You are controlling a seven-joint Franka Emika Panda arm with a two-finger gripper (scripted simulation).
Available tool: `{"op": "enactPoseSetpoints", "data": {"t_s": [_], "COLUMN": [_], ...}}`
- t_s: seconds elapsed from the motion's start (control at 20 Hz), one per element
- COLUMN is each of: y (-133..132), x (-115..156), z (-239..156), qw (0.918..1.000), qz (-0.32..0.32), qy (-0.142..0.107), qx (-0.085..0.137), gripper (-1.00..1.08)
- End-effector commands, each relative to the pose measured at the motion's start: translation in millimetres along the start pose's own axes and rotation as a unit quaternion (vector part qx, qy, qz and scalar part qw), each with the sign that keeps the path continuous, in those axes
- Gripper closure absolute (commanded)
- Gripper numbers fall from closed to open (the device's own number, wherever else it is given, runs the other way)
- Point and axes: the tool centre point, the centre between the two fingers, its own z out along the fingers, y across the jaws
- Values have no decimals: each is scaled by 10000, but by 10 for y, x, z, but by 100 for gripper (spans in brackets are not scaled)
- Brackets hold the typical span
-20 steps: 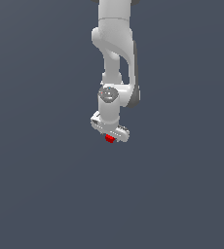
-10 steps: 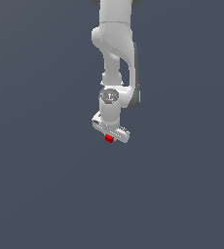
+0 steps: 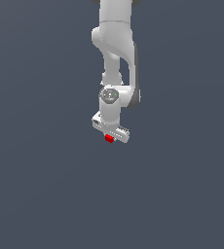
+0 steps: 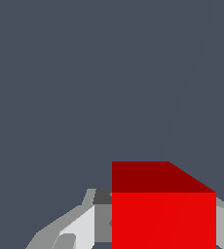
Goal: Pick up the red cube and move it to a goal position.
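The red cube point(image 3: 109, 139) is a tiny bright red block sitting right under the white gripper point(image 3: 110, 138), near the middle of the exterior view. The white arm comes down from the top of that view and hides the fingers there. In the wrist view the red cube point(image 4: 163, 209) fills the space between the two fingers point(image 4: 80, 226), which press against its sides. The gripper point(image 4: 158, 228) is shut on the cube. I cannot tell whether the cube touches the grey surface or hangs above it.
A plain dark grey surface point(image 3: 46, 185) fills both views. No other object or goal marker shows.
The arm and the red cube stay in nearly the same place; any shift is too small to tell.
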Motion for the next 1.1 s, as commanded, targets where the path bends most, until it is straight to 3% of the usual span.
{"op": "enactPoseSetpoints", "data": {"t_s": [0.0,0.45,1.05], "y": [-11,-89,-283], "x": [12,101,327], "z": [-52,-525,-1676], "qw": [10000,10000,10000], "qz": [0,3,7], "qy": [5,4,6], "qx": [3,3,-1], "gripper": [108,108,108]}}
